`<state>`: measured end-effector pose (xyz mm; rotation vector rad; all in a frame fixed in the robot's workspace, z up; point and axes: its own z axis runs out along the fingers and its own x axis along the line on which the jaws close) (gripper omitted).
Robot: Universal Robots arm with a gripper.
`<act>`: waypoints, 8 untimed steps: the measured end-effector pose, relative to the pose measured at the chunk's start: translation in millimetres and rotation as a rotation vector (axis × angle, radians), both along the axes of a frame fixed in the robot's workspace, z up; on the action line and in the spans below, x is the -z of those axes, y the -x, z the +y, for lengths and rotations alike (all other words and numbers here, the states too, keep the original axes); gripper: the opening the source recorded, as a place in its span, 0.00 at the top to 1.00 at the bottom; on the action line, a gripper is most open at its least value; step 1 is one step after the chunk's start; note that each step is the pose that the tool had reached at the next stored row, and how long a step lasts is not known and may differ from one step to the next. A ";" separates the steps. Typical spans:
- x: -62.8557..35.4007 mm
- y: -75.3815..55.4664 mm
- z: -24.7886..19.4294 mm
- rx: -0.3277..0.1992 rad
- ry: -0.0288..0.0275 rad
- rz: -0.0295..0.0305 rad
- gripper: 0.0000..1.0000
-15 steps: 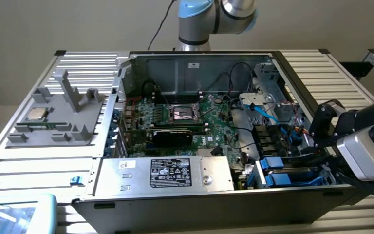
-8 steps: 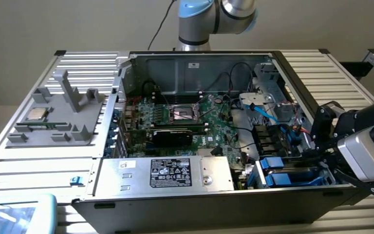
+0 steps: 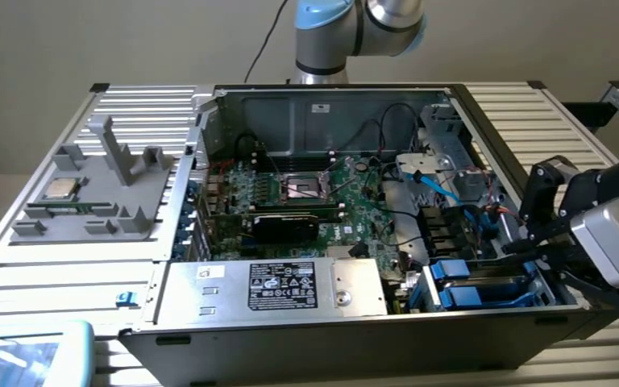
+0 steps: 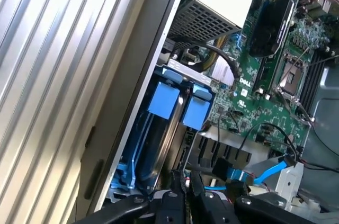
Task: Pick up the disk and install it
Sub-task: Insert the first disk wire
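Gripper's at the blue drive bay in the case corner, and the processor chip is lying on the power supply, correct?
No: the exterior view shows the processor chip on the grey fixture outside the case, at that view's left, not on the power supply. The gripper is at the blue drive bay in the case corner.

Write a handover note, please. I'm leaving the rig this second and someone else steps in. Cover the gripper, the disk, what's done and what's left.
Gripper: shut, with nothing seen between the fingers. It is at the drive bay, on the exterior view's right of the open computer case.
Disk: one blue-framed drive and a second blue-framed drive stand side by side in the bay. I cannot tell which is the job's disk.
Done: both drives sit in the bay.
Left: I cannot tell if the disk is fully seated.
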<state>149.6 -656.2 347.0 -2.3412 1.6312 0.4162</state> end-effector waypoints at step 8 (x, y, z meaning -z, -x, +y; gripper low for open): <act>-5.8 0.1 11.4 0.000 0.0591 -0.0002 0.84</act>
